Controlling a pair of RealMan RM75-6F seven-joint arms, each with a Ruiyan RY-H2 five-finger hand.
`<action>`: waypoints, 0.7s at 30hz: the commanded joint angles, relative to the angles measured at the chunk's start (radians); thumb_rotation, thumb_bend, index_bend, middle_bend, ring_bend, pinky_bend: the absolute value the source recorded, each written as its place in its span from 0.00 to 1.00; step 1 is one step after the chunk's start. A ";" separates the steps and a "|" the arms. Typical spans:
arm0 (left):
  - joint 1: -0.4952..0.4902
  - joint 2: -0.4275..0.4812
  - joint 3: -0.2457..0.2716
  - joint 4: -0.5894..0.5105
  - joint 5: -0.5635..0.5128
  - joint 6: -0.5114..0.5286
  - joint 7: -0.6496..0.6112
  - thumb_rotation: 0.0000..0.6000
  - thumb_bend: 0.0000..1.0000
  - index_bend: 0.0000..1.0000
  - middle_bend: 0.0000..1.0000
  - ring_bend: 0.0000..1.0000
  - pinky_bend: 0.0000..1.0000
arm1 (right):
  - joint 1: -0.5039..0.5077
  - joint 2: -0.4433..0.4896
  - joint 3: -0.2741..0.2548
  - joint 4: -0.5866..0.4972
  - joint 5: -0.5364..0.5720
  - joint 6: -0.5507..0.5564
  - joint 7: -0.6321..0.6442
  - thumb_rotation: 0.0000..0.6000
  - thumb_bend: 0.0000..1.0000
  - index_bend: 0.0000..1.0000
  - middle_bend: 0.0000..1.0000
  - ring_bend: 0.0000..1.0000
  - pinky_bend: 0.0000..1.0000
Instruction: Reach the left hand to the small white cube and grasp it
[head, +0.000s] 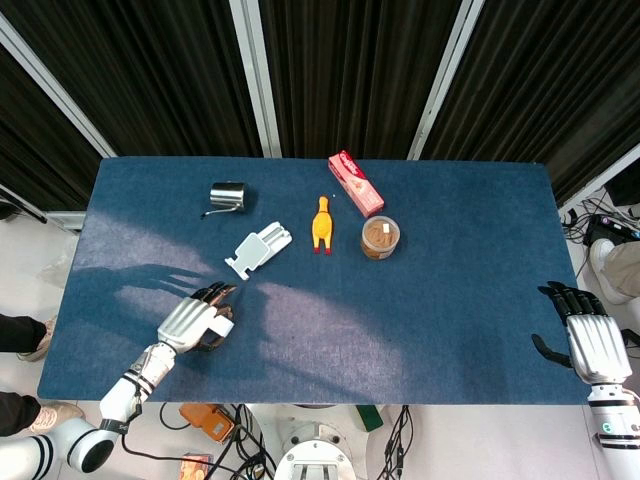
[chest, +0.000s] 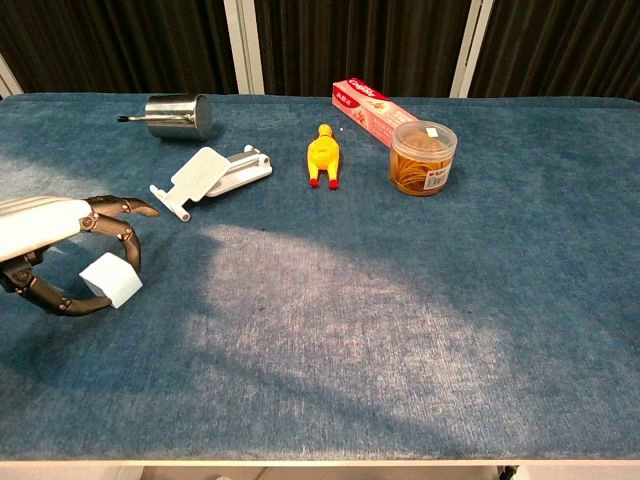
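While the left hand (chest: 45, 250) is reaching in low from the near-left edge of the blue tabletop (chest: 330, 300), its dark fingers (chest: 118, 228) are curling over the top of the small white cube (chest: 111, 279) and the thumb is hooking in under the cube's near side, so the fingers are cupping around the cube rather than lying spread; whether they are actually pressing on it cannot be told; in the head view the same left hand (head: 190, 322) is angling up and to the right from its forearm, with the small white cube (head: 222, 326) showing just beyond the knuckles; the cube is sitting on the tabletop at the near-left, well apart from the white folding stand (chest: 210, 176) further back; the right hand (head: 592, 342) is resting at the near-right corner of the tabletop, palm down, fingers extended, slightly apart and holding nothing
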 joint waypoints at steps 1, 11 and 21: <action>-0.008 -0.005 -0.008 0.010 -0.007 -0.002 0.005 1.00 0.33 0.49 0.09 0.05 0.19 | 0.000 0.000 -0.001 0.000 -0.001 0.001 -0.001 1.00 0.39 0.26 0.22 0.24 0.21; -0.026 0.070 -0.036 -0.087 -0.007 0.037 0.048 1.00 0.37 0.51 0.10 0.05 0.19 | -0.001 0.002 -0.001 -0.001 -0.002 0.003 0.003 1.00 0.39 0.26 0.22 0.24 0.21; -0.053 0.275 -0.091 -0.386 0.043 0.105 0.229 1.00 0.37 0.51 0.11 0.06 0.22 | -0.004 0.004 -0.003 -0.003 -0.006 0.007 0.003 1.00 0.39 0.26 0.22 0.24 0.21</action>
